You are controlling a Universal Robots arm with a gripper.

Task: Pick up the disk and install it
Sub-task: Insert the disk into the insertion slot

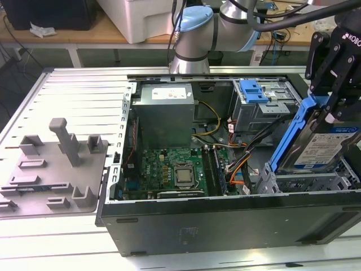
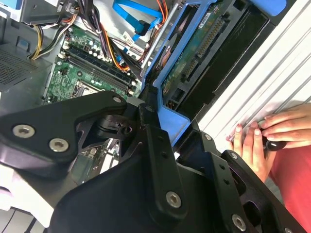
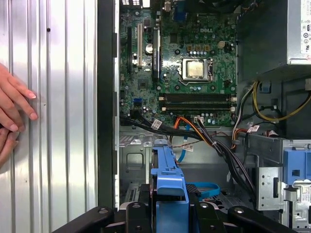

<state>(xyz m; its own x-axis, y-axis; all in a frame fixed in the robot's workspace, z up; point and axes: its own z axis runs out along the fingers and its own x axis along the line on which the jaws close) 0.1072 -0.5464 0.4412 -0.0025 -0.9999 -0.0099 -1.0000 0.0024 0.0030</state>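
The hand (image 1: 329,108) is clenched on the disk (image 1: 318,156) at its blue carrier bracket (image 1: 292,135). The long axis tilts steeply above the open case (image 1: 225,221). The white-and-blue label (image 1: 337,139) is visible.

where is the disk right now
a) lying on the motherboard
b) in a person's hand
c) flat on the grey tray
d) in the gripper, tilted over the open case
D: the gripper is shut on the disk, which hangs tilted above the case at the exterior view's right.
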